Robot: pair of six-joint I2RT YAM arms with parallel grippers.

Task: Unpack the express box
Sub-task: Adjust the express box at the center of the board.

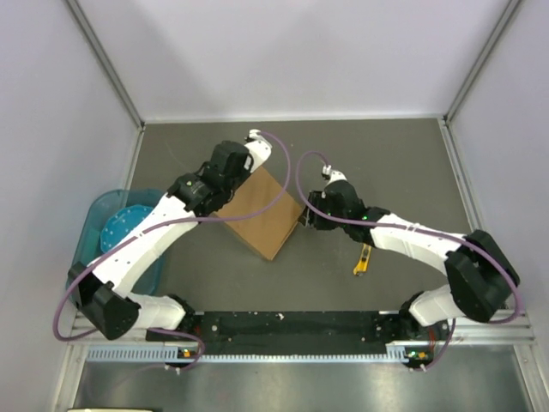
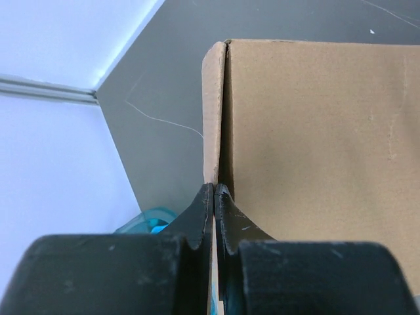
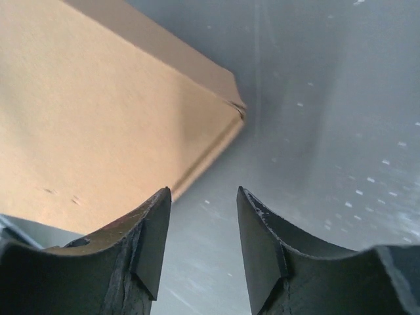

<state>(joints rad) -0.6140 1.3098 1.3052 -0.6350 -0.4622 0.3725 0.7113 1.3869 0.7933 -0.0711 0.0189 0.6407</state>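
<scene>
Lit softly and evenly from above in the top view; bright on the pale walls, duller on the grey worktop; faint, soft-edged shadows under the arms and along the near edge of the express box; sharp overall, with straight lines bending slightly toward the corners; in the left wrist view, black fingers soft and out of focus up close, cardboard beyond crisper, left wall washed out almost white; hazy throughout in the right wrist view; fingers fairly sharp; pale sheen across the worktop to the right; box face darkening toward its far corner.
</scene>
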